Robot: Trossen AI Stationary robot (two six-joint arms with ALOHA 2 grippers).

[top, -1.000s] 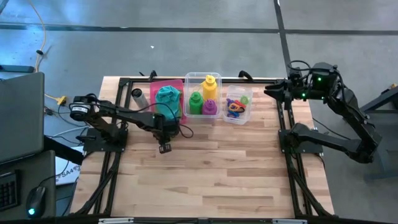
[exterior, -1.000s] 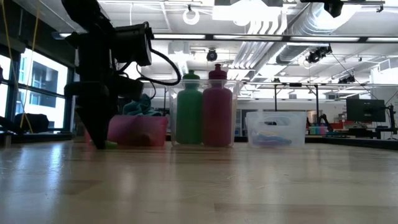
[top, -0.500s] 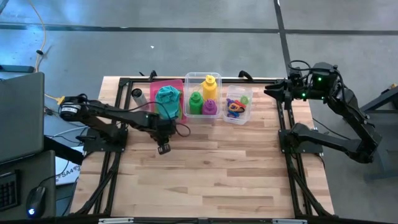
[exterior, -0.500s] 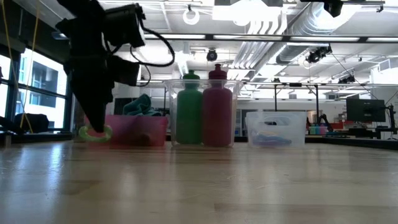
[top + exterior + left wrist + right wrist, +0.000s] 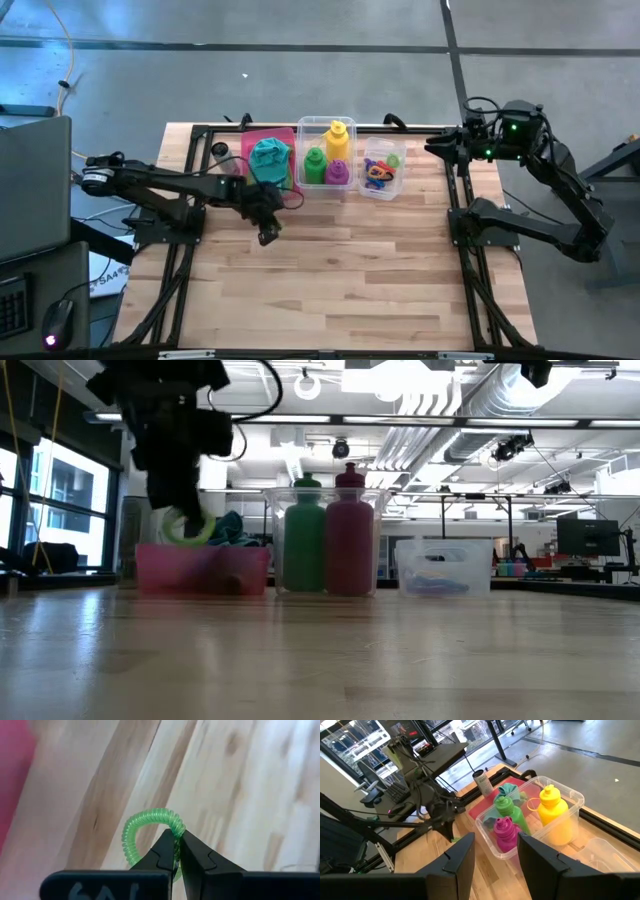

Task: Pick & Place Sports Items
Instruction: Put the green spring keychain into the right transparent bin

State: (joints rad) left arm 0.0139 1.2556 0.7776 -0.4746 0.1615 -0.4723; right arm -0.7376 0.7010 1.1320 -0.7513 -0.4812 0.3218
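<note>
A: From above, left gripper point(image 5: 266, 236) sits over bare wood just in front of the pink bin point(image 5: 291, 135). Teal cloth point(image 5: 268, 157) lies in that bin. Clear bin point(image 5: 310, 126) beside it holds the yellow bottle point(image 5: 337, 138), green bottle point(image 5: 314, 165) and purple bottle point(image 5: 338, 171). Smaller clear bin point(image 5: 397, 148) holds the coloured rings point(image 5: 378, 172).

B: Right arm?

A: Folded back at the table's right edge, right gripper point(image 5: 436, 146) up near the far corner, clear of all items.

B: Table-level view?

A: Left gripper point(image 5: 178, 510) hangs above the table with a light green ring point(image 5: 187, 528) at its tip, in front of the pink bin point(image 5: 200, 568). Green bottle point(image 5: 305, 545) and purple bottle point(image 5: 349, 540) stand upright, side by side.

B: Left wrist?

A: Fingers point(image 5: 165, 851) pressed together, pinching the green coiled ring point(image 5: 145, 827); ring is off the wood.

B: Right wrist?

A: Right fingers point(image 5: 464, 855) stand apart, nothing between them. Grey cylinder point(image 5: 481, 781) stands beside the pink bin.
</note>
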